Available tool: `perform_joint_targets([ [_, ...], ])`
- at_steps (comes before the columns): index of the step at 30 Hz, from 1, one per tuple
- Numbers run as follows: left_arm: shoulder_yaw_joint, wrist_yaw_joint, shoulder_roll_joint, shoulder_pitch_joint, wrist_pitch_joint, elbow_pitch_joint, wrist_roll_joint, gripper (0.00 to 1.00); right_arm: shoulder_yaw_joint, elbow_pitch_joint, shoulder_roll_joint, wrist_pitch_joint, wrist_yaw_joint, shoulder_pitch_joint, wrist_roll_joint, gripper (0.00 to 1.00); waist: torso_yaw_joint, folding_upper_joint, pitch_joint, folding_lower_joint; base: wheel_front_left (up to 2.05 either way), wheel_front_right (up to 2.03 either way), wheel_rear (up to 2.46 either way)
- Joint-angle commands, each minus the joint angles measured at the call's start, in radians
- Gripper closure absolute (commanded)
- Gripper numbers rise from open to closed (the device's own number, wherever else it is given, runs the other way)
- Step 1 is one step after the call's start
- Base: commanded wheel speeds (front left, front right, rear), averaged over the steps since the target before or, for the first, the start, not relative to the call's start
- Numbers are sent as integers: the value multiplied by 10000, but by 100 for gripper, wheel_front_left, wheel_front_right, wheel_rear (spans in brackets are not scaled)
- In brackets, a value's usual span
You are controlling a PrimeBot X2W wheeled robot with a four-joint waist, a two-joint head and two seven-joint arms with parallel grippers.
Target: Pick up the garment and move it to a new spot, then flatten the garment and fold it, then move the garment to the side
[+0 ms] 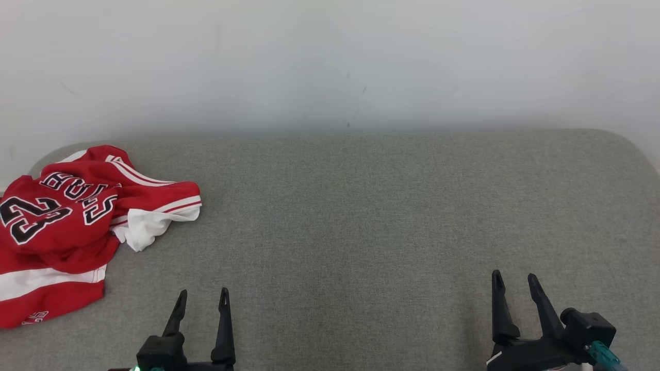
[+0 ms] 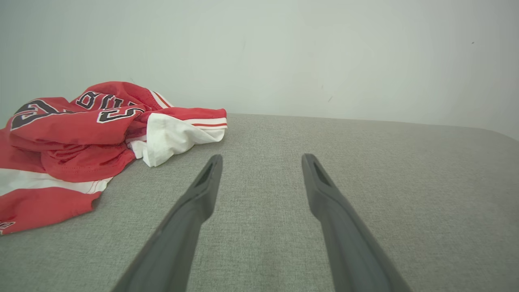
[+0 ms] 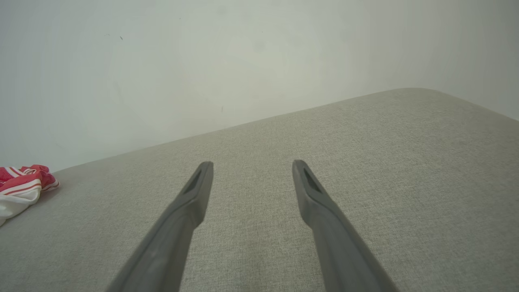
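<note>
The garment (image 1: 67,226) is a red jersey with white stripes and black numbers, lying crumpled at the far left of the grey cushioned surface (image 1: 361,216). In the left wrist view the garment (image 2: 81,138) lies ahead and to the left of my fingers. Its white-edged corner (image 3: 20,190) peeks in at the left edge of the right wrist view. My left gripper (image 1: 202,296) stands open near the front edge, right of the jersey and apart from it. My right gripper (image 1: 515,278) is open at the lower right, far from the cloth. Both hold nothing.
A pale wall (image 1: 330,62) rises directly behind the surface. The surface's rounded right corner (image 1: 626,141) curves away at the back right.
</note>
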Motion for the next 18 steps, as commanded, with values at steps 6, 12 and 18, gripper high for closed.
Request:
perform_joint_targets([
  [6,-50,73,-4,-110,-39,15,-75,0,-7,23,9,-7,-21,-55,-38,0,-4,0,29,0,0,0,0],
  [12,7,97,-2,-130,-39,8,-26,0,-65,-8,12,-7,-21,23,-51,0,220,0,-13,0,0,0,0],
  [18,114,148,-3,-41,-37,-25,88,0,-38,-66,12,-7,-21,141,-40,0,883,0,-73,0,0,0,0],
])
